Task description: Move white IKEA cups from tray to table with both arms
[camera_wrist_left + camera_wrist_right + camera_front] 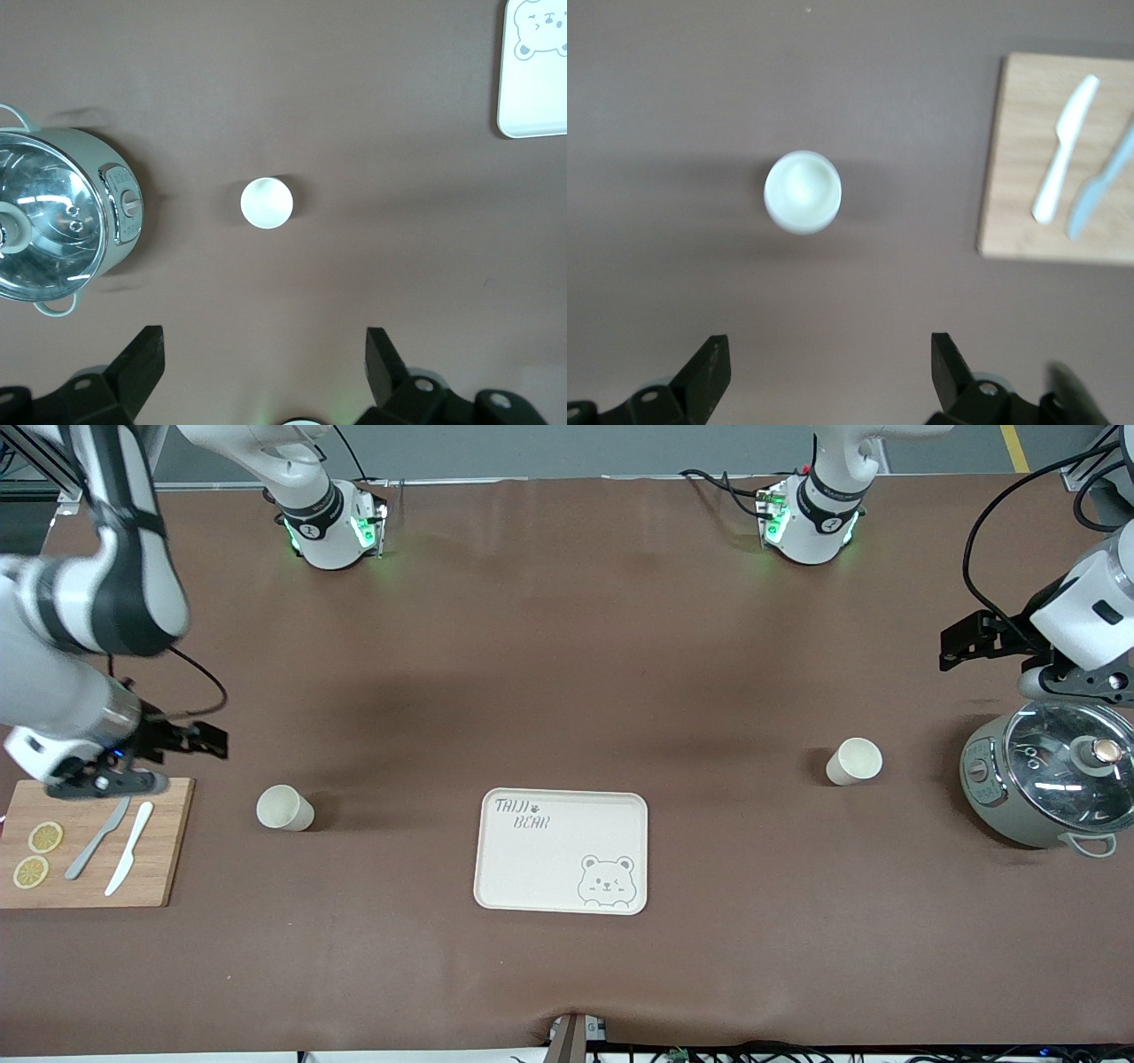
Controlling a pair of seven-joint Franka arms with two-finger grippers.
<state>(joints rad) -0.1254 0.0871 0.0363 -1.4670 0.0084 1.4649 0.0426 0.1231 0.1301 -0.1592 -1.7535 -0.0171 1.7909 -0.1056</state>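
Observation:
Two cream-white cups stand upright on the brown table. One cup (285,808) is toward the right arm's end, between the bear tray (540,868) and the cutting board; it also shows in the right wrist view (802,191). The other cup (855,762) is toward the left arm's end, beside the pot; it also shows in the left wrist view (266,203). My right gripper (213,742) hangs open and empty over the table by the board's corner (831,367). My left gripper (952,648) hangs open and empty above the pot's edge (266,363).
A grey-green pot with a glass lid (1045,779) stands at the left arm's end. A wooden cutting board (164,868) with two knives and lemon slices lies at the right arm's end. The tray holds nothing.

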